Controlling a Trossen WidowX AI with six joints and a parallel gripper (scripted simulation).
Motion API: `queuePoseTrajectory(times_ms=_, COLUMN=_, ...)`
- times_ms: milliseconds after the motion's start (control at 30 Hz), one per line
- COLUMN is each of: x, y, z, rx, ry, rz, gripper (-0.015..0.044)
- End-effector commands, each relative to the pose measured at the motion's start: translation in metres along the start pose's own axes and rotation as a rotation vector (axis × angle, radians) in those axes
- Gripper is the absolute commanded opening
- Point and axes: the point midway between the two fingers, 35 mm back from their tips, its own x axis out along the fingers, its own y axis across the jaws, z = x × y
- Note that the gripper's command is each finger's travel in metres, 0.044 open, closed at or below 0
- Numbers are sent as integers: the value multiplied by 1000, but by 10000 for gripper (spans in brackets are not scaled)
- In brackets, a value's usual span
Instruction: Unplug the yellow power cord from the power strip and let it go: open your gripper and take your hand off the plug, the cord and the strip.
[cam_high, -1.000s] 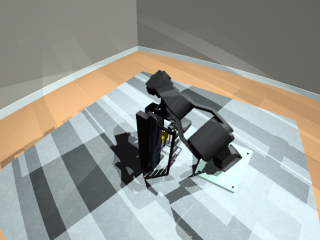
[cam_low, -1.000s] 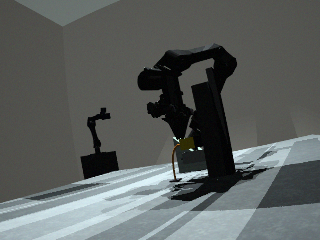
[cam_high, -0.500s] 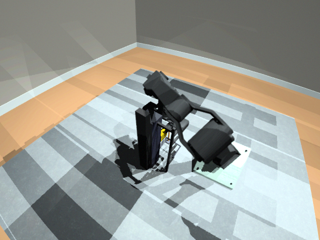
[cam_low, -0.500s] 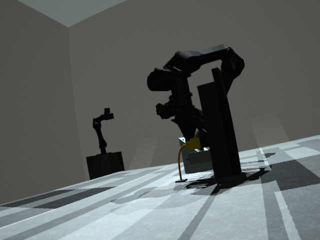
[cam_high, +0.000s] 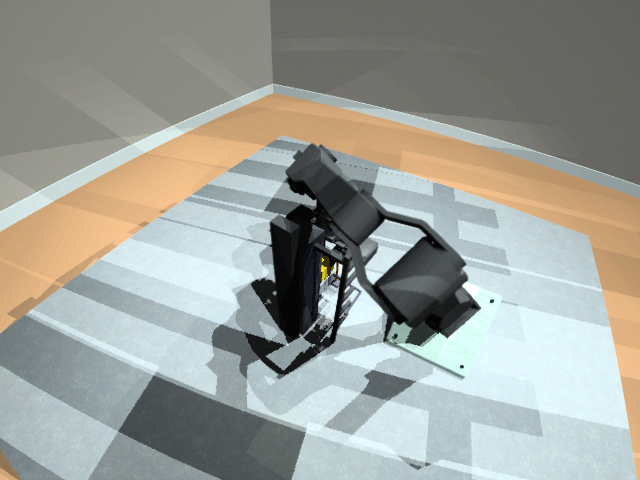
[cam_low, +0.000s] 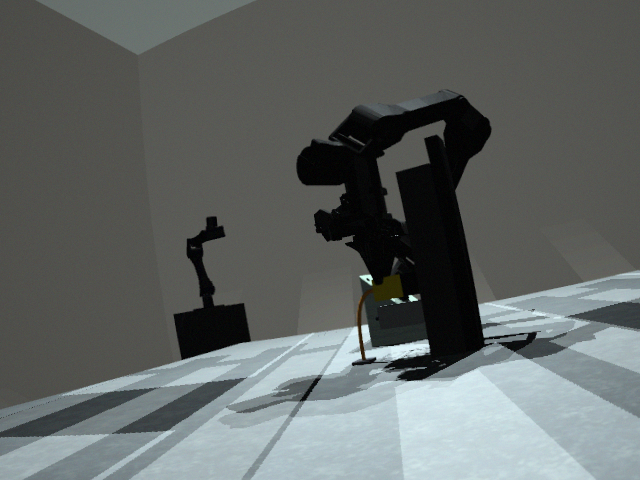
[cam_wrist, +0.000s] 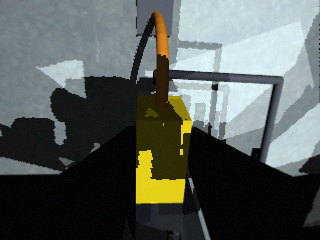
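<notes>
The yellow plug (cam_high: 325, 269) (cam_low: 387, 289) (cam_wrist: 160, 192) sits above the table, against the dark upright structure. Its orange cord (cam_low: 359, 325) (cam_wrist: 160, 42) leaves the plug's outer end and bends down to a small flat anchor (cam_low: 363, 361) on the table. My gripper (cam_low: 379, 280) (cam_wrist: 161, 135) points down and is shut on the plug, one black finger against each side. A dark body (cam_wrist: 159, 215), seemingly the power strip, shows at the plug's inner end in the wrist view. Whether the prongs are in a socket is hidden.
Tall black panels (cam_high: 287, 284) (cam_low: 439, 258) stand close beside the gripper. A thin dark bar frame (cam_high: 340, 299) (cam_wrist: 276, 120) stands next to the plug. A pale green plate (cam_high: 480, 330) lies under the arm's base. Another small arm (cam_low: 200, 266) stands on a dark box (cam_low: 211, 330) in the background.
</notes>
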Motion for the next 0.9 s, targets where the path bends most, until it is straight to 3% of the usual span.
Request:
queuePoseTrajectory(times_ms=0, x=0, y=1, z=0, rx=-5, ry=0, rz=3, gripper=21)
queuePoseTrajectory(times_ms=33, x=0, y=1, z=0, rx=-5, ry=0, rz=3, gripper=0)
queuePoseTrajectory(times_ms=867, x=-3, y=2, z=39, rx=0, ry=-4, rz=4, gripper=0)
